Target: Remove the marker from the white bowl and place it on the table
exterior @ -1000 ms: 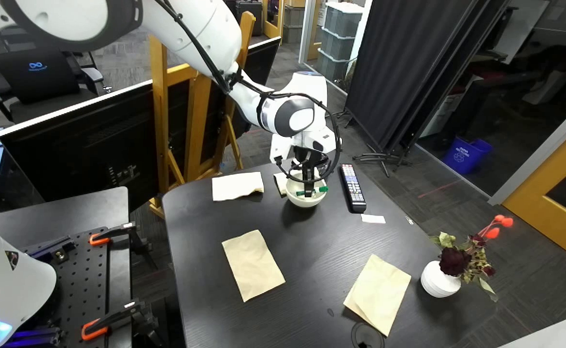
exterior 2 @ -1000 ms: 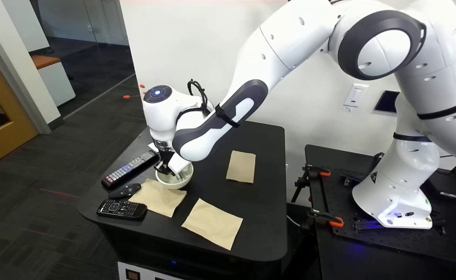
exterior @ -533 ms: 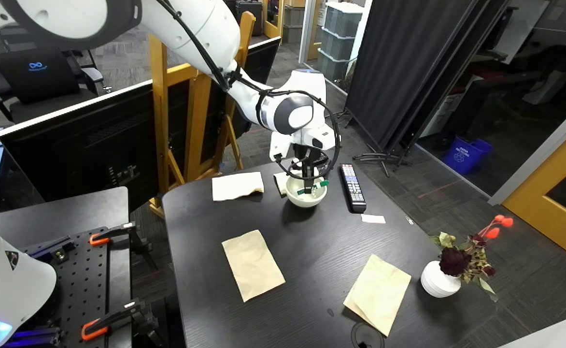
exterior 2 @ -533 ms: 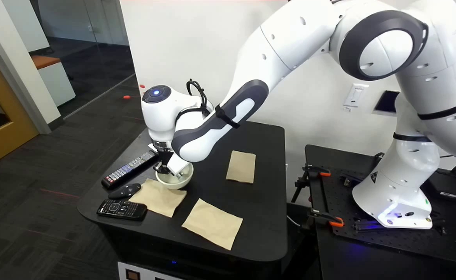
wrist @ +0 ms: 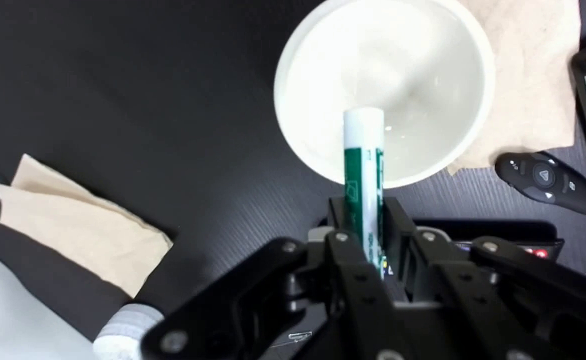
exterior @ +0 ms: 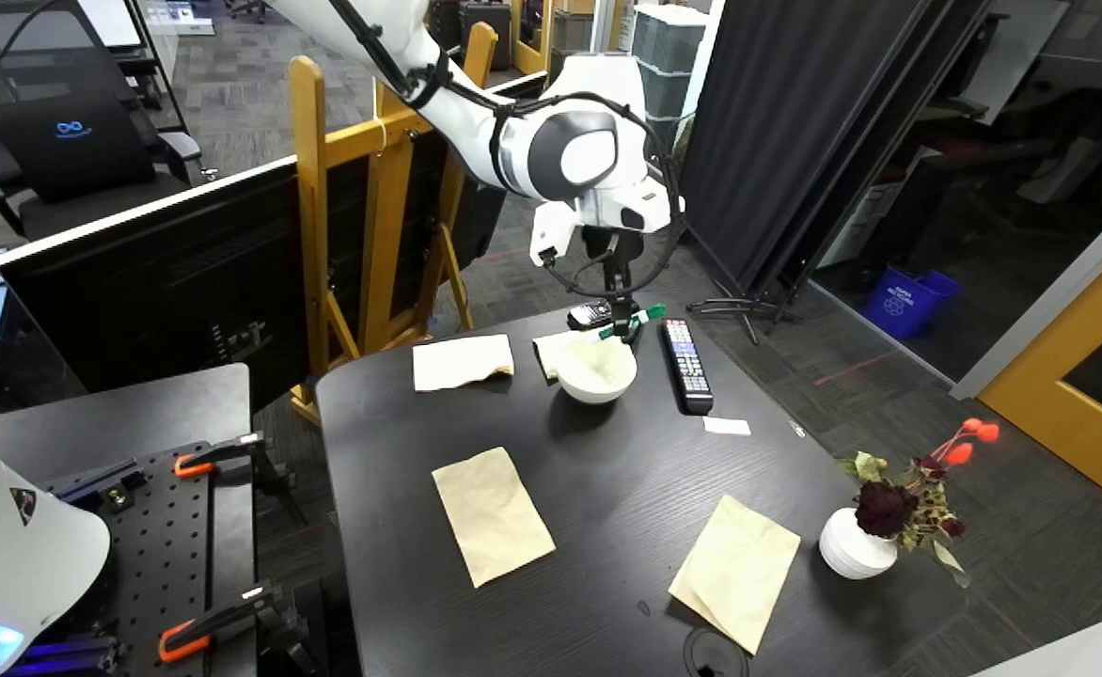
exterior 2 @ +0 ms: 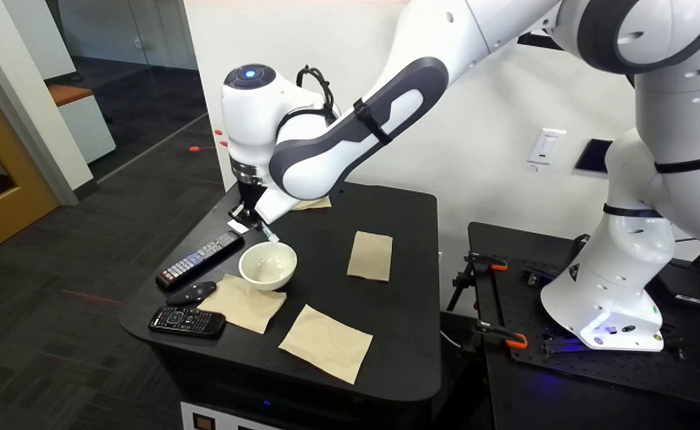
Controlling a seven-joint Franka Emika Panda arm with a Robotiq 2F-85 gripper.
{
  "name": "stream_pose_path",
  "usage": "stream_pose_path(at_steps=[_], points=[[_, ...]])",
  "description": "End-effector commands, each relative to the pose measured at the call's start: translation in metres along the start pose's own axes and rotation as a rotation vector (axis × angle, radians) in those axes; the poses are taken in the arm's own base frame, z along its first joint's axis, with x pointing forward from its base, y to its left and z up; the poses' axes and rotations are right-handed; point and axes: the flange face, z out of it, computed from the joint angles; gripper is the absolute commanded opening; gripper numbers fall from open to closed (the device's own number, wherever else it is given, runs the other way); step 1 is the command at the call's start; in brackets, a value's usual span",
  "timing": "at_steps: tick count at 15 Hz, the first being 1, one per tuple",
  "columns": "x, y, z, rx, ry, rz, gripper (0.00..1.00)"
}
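The gripper (wrist: 365,212) is grasping the marker (wrist: 362,170) and holds it above the table (exterior: 607,489). The white bowl (exterior 2: 268,267) stands lower than the gripper and, in the wrist view, just beyond it.

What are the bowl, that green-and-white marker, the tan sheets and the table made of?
White bowl: probably glazed ceramic, glossy, with bright highlights inside; plastic is possible.
Marker: likely plastic, smooth, with printed markings and a plain white end.
Tan sheets: apparently matte paper, thin, creased, some folded.
Table: dark, low-sheen, perhaps laminate or stained wood, given its fine streaky grain.
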Motion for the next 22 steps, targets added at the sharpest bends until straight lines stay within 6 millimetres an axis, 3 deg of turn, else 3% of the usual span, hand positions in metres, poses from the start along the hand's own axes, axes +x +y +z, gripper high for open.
stream_pose_path(at_steps=[1,3,6,10,14,22], points=[[-0.013,0.039,-0.039,-0.01,-0.018,-0.04,0.05],[-0.021,0.057,-0.045,-0.013,-0.044,-0.086,0.05],[-0.038,0.086,-0.034,-0.027,-0.101,-0.141,0.05],[-0.067,0.117,0.007,-0.024,-0.177,-0.249,0.05],[-0.086,0.132,0.041,-0.034,-0.194,-0.295,0.05],[-0.092,0.137,0.083,-0.087,-0.226,-0.284,0.05]])
